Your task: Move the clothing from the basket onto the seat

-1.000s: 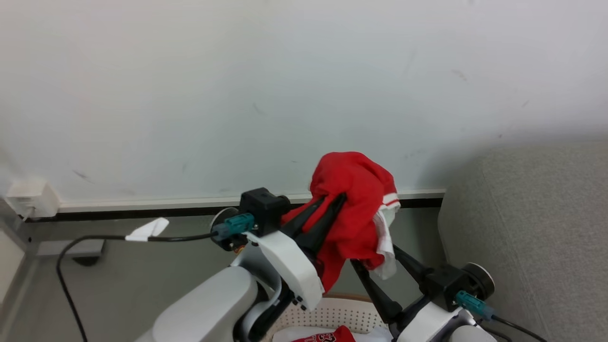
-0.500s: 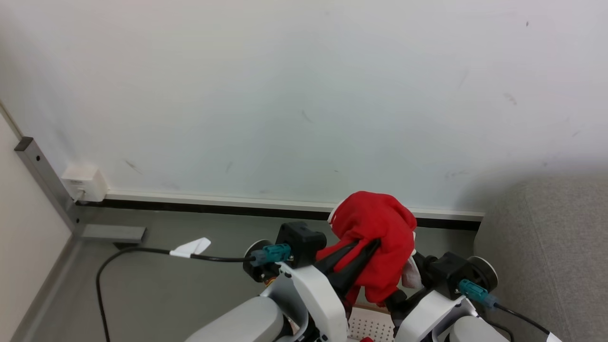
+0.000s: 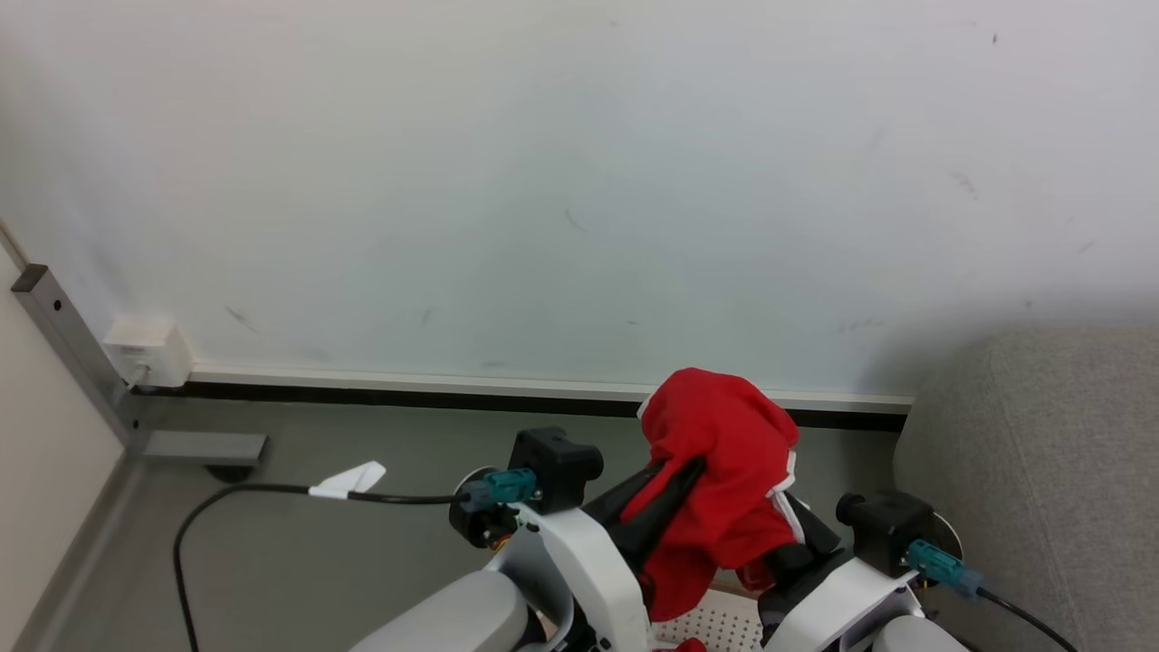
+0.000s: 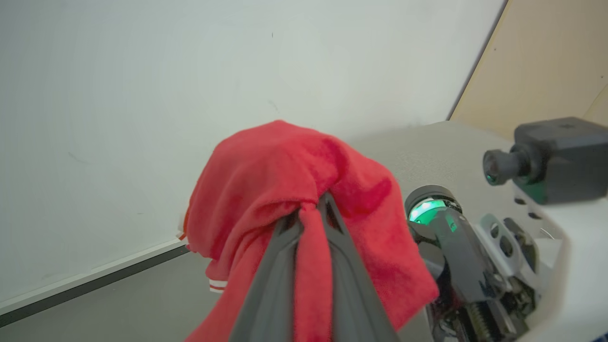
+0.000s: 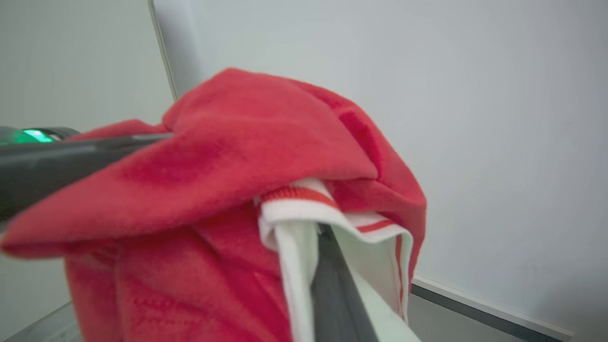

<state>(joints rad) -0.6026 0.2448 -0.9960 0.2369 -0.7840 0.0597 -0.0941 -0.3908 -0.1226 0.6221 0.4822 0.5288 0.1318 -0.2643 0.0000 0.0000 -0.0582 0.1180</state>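
A red garment of the clothing [image 3: 720,471] with white trim hangs in the air in front of the wall. My left gripper [image 3: 693,469] is shut on it; in the left wrist view its two dark fingers pinch a fold of the red cloth [image 4: 285,190] at the left gripper's tips [image 4: 311,205]. My right gripper [image 3: 786,521] comes from the right, its tips under the cloth. In the right wrist view the right gripper [image 5: 322,227] is shut on the white-trimmed hem [image 5: 304,213]. A corner of the basket [image 3: 715,625] shows below. The grey seat [image 3: 1041,471] is at the right.
A pale wall with a white and black skirting [image 3: 453,389] stands just behind. A black cable with a white tag [image 3: 349,478] runs over the grey floor at the left. A wall socket [image 3: 145,349] and a metal post [image 3: 63,335] sit at the far left.
The head view has shifted. My right gripper, open beside the garment a second ago, has closed on its white-trimmed hem. The left gripper keeps its hold.
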